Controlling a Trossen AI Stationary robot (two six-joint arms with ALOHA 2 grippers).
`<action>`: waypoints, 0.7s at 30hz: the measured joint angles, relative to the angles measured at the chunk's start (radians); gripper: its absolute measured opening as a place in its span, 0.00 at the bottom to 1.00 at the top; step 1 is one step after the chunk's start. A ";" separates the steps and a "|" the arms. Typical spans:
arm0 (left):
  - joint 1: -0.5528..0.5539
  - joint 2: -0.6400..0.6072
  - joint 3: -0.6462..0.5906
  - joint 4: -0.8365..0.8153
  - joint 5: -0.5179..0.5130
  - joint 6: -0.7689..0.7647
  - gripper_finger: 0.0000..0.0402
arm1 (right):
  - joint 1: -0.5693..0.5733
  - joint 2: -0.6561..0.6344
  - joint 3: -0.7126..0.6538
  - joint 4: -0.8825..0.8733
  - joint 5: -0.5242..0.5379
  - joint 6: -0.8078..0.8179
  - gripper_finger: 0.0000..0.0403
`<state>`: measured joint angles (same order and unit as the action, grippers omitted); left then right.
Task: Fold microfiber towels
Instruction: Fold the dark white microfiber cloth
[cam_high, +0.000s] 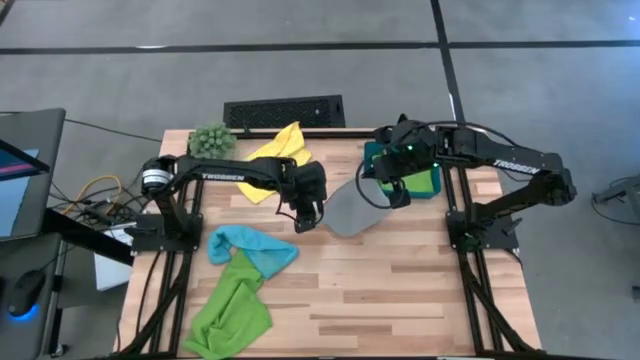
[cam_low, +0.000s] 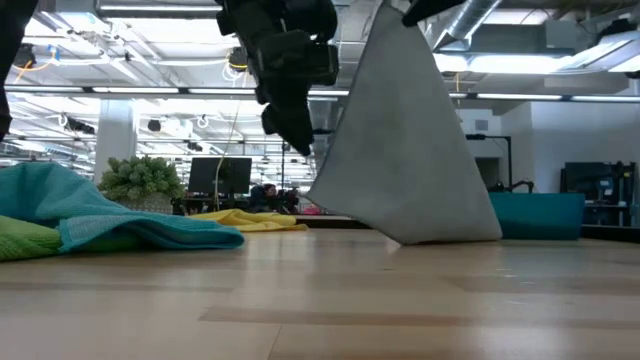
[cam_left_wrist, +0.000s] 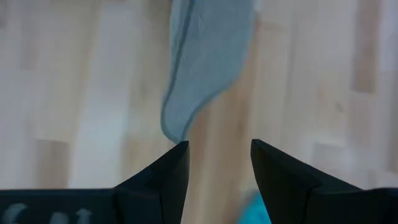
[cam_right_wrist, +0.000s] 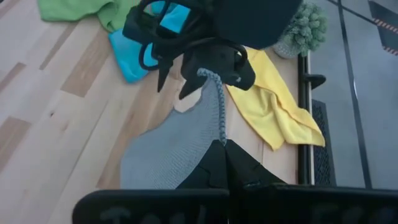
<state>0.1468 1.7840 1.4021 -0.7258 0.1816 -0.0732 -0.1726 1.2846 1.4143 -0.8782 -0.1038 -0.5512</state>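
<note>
- High view: we found the grey towel hanging from the right gripper, clenched on its upper corner; the left gripper stood just beside the free edge, nearer than any other arm.
- Low view: the towel draped diagonally, its lower edge touching the table.
- Left wrist view: the left fingers were spread and empty; the towel's corner lay straight ahead.
- Right wrist view: we saw the towel's long axis running from the right gripper toward the left one.
</note>
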 joint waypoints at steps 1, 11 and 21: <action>-0.006 0.000 0.000 0.008 -0.032 -0.001 0.41 | 0.000 0.000 0.000 0.000 0.000 0.000 0.00; -0.002 -0.036 -0.198 0.244 -0.030 -0.111 0.41 | 0.000 0.000 0.000 -0.005 0.000 0.001 0.00; 0.028 -0.042 -0.294 0.399 -0.105 -0.118 0.41 | 0.000 0.000 0.000 -0.005 0.000 0.001 0.00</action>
<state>0.1750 1.7416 1.1076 -0.3269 0.0766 -0.1912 -0.1726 1.2850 1.4143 -0.8835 -0.1040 -0.5503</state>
